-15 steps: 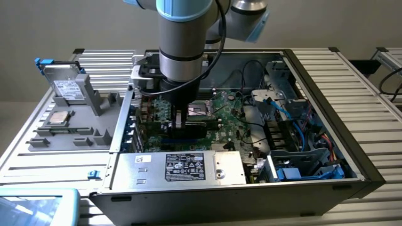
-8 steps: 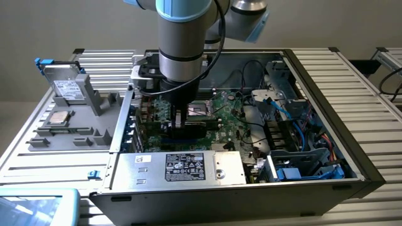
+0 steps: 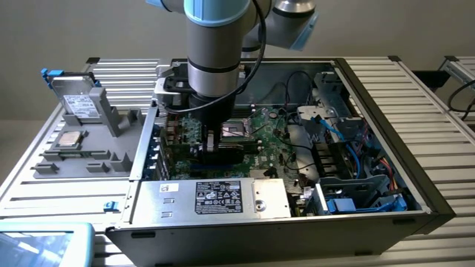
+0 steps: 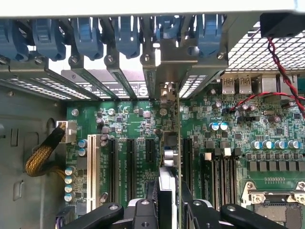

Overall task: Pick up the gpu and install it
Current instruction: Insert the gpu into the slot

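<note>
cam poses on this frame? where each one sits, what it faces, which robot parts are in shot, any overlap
Exterior view: off the arm, raised, angled down into the open computer case; shows the arm reaching down inside, ending in the gripper.
Wrist view: on the wrist, looking along the gripper at the motherboard and the slot brackets; its fingers grip the edge-on gpu.
Shared: gripper, gpu, motherboard.
</note>
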